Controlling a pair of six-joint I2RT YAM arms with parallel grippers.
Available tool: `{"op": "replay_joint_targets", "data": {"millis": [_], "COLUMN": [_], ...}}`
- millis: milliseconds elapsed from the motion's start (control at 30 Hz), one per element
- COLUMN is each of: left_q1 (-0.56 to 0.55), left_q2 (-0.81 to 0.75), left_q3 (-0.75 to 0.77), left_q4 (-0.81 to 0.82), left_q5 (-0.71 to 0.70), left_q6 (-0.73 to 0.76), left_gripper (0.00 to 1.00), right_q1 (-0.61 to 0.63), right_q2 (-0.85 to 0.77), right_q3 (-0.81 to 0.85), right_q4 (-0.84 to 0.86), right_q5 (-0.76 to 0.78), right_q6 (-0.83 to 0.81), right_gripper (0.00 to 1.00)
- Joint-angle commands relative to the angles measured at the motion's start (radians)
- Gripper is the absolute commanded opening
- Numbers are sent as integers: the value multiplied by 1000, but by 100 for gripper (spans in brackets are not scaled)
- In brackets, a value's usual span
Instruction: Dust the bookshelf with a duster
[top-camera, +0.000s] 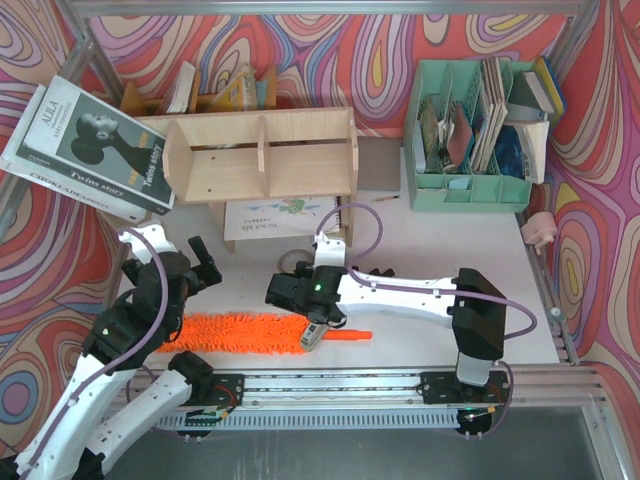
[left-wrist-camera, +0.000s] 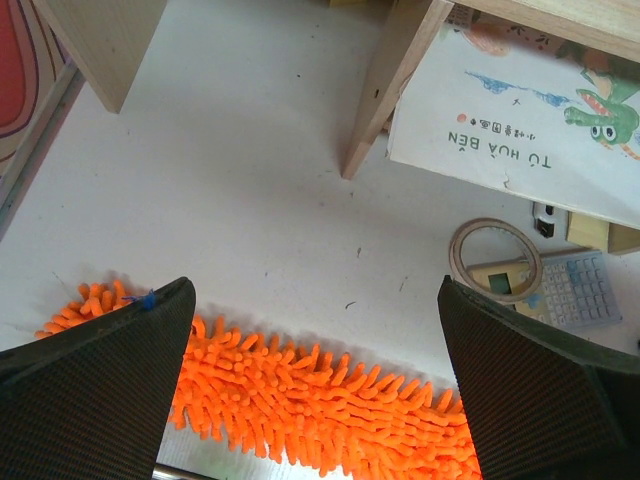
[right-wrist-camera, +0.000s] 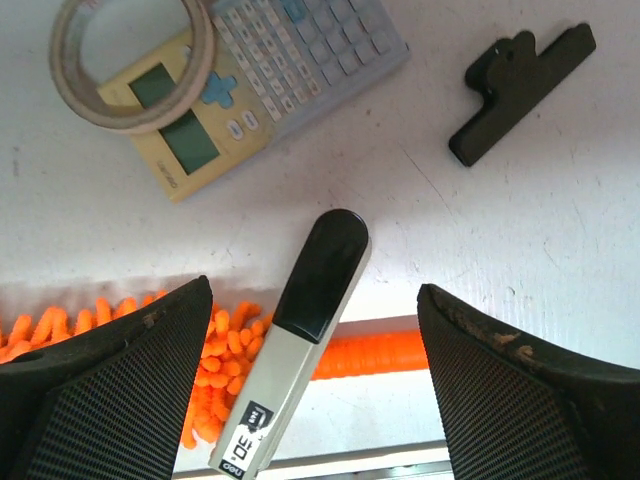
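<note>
The mint-green organiser (top-camera: 470, 190) stands at the far right corner of the table (top-camera: 420, 245), its slots packed with books and cards (top-camera: 490, 115) set on edge. The bookshelf (top-camera: 262, 155) stands at the left half of the far edge, its two compartments split by a central divider. A stack of large books (top-camera: 85, 150) leans at its left end, and a picture book (top-camera: 275, 215) lies flat beneath it.

The duster (top-camera: 240, 332) lies flat along the table's near edge, its fluffy orange head toward the left and its thin handle (top-camera: 352, 335) pointing right. A silver-and-black tool (right-wrist-camera: 300, 350) rests across it where the head meets the handle.

The right claw (right-wrist-camera: 315, 290) hangs over that same spot with its jaws spread apart and nothing gripped; the duster and the tool lie on the table below the gap. The left claw (left-wrist-camera: 315, 285) hangs over the left part of the fluffy head, jaws wide apart and holding nothing.

A calculator (right-wrist-camera: 270, 80) under a roll of tape (right-wrist-camera: 130, 60), with a black clip (right-wrist-camera: 520, 90) to one side, lies just beyond the duster.
</note>
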Motion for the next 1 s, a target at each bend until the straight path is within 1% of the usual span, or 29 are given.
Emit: {"op": "replay_joint_targets", "data": {"millis": [0,267,500,967], "left_q1": [6,6,6,5], "left_q2": [-14,-17,-19,-17], "left_q3": [-15,-16,-17,-17], "left_q4": [13,14,13,13], "left_q5": [4,8,4,7], "left_q6": [12,12,11,11], "left_gripper": [98,98,98,98], "right_q1": [6,1,-51,-58], "right_q2": [29,75,67,89], "right_q3": [-29,-27,-103,-93], "right_q4": [-39,-9,87,105], "right_q5": [-41,-68,-153,-148], "right_q6": [83,71,33,13], "right_gripper": [75,76,74,57]}}
